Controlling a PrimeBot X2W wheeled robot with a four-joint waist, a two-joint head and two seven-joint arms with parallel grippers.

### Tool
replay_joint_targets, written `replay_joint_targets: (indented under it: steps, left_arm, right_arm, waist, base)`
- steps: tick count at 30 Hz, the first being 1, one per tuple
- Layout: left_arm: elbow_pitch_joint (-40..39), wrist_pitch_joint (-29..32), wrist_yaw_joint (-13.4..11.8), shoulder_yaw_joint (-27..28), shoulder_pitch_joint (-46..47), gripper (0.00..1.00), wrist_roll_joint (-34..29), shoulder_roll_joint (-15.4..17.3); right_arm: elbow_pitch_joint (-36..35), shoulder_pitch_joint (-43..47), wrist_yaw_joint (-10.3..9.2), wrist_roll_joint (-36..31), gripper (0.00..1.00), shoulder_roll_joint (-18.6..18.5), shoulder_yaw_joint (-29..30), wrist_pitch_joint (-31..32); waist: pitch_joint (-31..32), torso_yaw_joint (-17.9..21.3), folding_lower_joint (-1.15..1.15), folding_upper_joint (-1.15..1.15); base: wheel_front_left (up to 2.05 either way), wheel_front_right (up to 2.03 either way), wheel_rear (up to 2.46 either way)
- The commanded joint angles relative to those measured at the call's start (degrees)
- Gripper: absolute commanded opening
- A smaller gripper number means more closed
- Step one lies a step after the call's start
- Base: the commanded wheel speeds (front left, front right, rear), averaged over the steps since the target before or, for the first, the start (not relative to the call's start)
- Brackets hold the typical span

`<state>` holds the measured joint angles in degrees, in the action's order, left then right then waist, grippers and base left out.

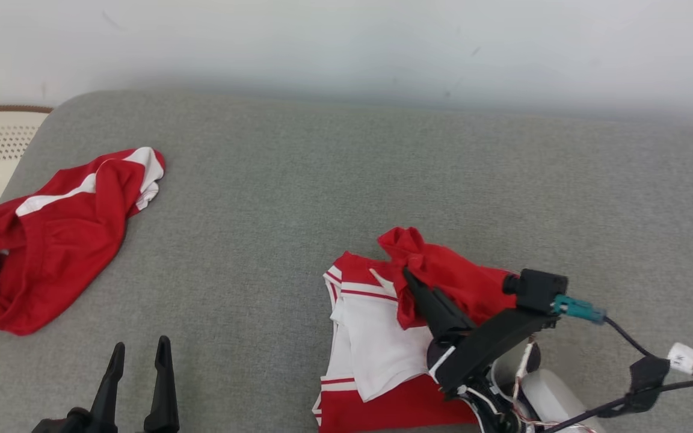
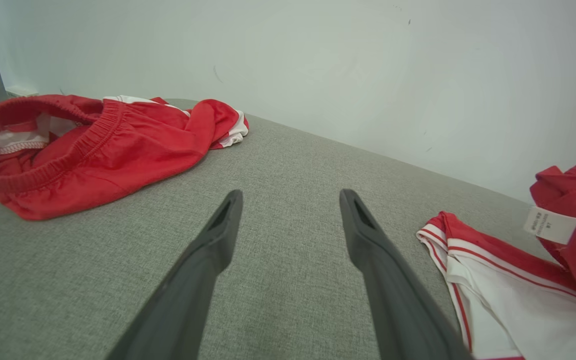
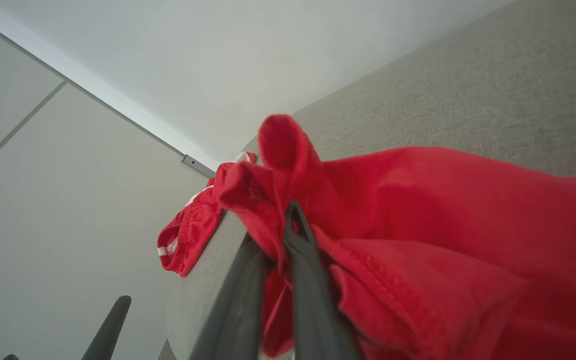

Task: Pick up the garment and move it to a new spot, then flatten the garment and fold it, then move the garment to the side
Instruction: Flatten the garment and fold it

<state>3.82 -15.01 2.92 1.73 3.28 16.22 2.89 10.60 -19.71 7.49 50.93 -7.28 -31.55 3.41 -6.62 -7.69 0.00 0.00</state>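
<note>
The fingers of our right gripper (image 1: 411,278) are pinched tight on a red fold of the garment (image 1: 376,343), which lies partly folded on the grey surface (image 1: 298,180) before us; our left gripper (image 1: 141,349) stands spread wide, holding nothing; red shorts (image 1: 52,240) lie well apart, leftward.

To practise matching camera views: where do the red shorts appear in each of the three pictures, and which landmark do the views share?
Head view: shorts at the far left, on the grey surface.
Left wrist view: shorts at the upper left.
Right wrist view: shorts small, left of centre.
Shared landmark: the surface under them.
</note>
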Motion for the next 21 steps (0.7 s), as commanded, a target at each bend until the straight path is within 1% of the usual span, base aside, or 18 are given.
replay_joint_targets:
  steps: [1,8,11,14,16,17,21]
  left_arm:
    - [0.29,-0.25,-0.05,-0.20,0.53,1.00,0.80,0.01]
    - [1.14,-0.25,0.23,-1.35,1.69,1.00,0.94,0.01]
    - [1.58,-0.25,0.37,-1.70,2.11,1.00,0.94,0.01]
    - [1.95,-0.25,0.31,-2.02,2.42,1.00,0.94,0.01]
    - [2.22,-0.26,0.34,-2.05,2.54,1.00,0.92,0.01]
    - [2.36,-0.25,0.37,-1.98,2.55,1.00,0.89,0.01]
    - [2.69,-0.26,0.37,-1.58,2.24,1.00,0.65,0.01]
  right_arm:
    - [1.51,-0.95,0.00,-0.43,0.00,0.25,-0.75,-0.95]
    - [8.78,-3.66,0.00,-0.93,0.00,2.23,-3.03,-4.76]
    - [11.08,-4.52,0.00,-0.18,0.00,2.91,-4.75,-5.58]
    - [13.91,-5.60,0.00,-0.98,0.00,3.10,-6.11,-6.20]
    - [14.55,-6.10,0.00,-0.47,0.86,3.42,-6.96,-6.88]
    - [14.50,-6.41,0.00,-0.29,1.00,3.48,-7.42,-7.26]
    - [11.67,-7.03,0.00,1.19,1.00,2.22,-8.91,-9.21]
  waist:
    - [-0.90,-1.06,0.00,0.00]
    - [-1.96,-2.84,0.00,0.00]
    - [-2.17,-3.34,0.00,0.00]
    - [-2.23,-3.62,0.00,0.00]
    - [-2.13,-3.65,0.00,0.00]
    - [-2.05,-3.59,0.00,0.00]
    - [-1.47,-3.05,0.00,0.00]
  base:
    - [0.00,0.00,0.00]
    - [0.00,0.00,0.00]
    - [0.00,0.00,0.00]
    - [0.00,0.00,0.00]
    - [0.00,0.00,0.00]
    - [0.00,0.00,0.00]
    - [0.00,0.00,0.00]
